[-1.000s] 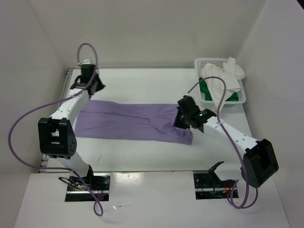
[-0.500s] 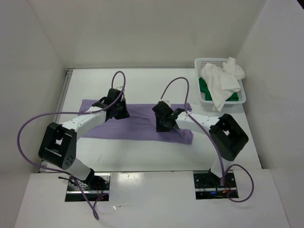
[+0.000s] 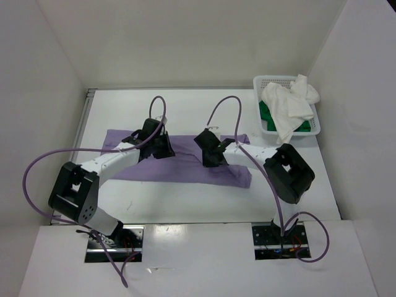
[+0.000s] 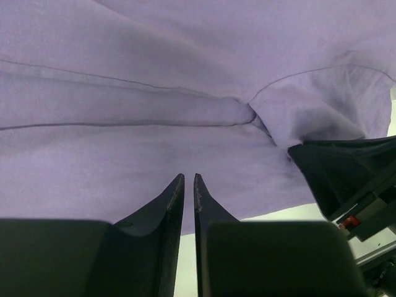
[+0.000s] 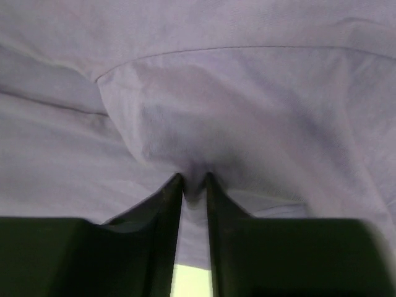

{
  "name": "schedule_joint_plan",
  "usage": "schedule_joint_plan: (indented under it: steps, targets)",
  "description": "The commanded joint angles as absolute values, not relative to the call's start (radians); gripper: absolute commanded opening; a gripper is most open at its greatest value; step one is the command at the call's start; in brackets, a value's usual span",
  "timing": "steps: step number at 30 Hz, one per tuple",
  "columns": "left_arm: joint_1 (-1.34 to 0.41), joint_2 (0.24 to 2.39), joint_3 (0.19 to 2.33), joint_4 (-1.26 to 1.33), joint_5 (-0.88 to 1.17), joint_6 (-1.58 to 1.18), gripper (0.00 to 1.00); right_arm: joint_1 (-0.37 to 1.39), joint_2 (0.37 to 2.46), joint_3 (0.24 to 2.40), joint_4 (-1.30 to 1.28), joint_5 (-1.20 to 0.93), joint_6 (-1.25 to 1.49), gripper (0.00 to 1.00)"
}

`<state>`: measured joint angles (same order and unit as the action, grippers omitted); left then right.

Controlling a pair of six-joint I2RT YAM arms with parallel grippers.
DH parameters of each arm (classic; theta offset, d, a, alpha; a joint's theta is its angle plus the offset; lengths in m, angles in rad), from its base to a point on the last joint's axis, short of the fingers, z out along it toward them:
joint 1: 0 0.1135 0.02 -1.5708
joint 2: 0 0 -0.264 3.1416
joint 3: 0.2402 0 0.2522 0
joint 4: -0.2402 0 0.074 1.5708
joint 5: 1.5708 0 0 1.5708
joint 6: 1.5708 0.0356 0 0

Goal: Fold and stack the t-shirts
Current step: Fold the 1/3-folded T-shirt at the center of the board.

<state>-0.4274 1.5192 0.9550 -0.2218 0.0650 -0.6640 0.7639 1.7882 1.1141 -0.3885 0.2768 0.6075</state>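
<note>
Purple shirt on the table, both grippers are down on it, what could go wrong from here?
1. The right gripper pinches only a small bunch of the purple t-shirt; it could slip free during a lift.
2. The left gripper is nearly closed with no cloth visibly bunched between its jaws; if it holds nothing, the fold may go lopsided.
3. The white t-shirt hangs over the basket rim, where the right gripper might snag it in passing.
</note>
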Motion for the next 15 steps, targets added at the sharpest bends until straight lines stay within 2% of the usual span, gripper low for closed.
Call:
schedule_joint_plan:
  steps: [1,5,15]
  targets:
    - [-0.430,1.477,0.943,-0.195,0.083,-0.687,0.17,0.773,1.802,1.147,-0.370,0.319,0.607,0.19]
    - [-0.430,1.468,0.943,-0.195,0.083,-0.687,0.17,0.773,1.802,1.158,-0.385,0.307,0.607,0.07]
    - [-0.430,1.489,1.023,-0.245,0.083,-0.644,0.17,0.773,1.713,1.226,-0.554,-0.047,0.488,0.07]
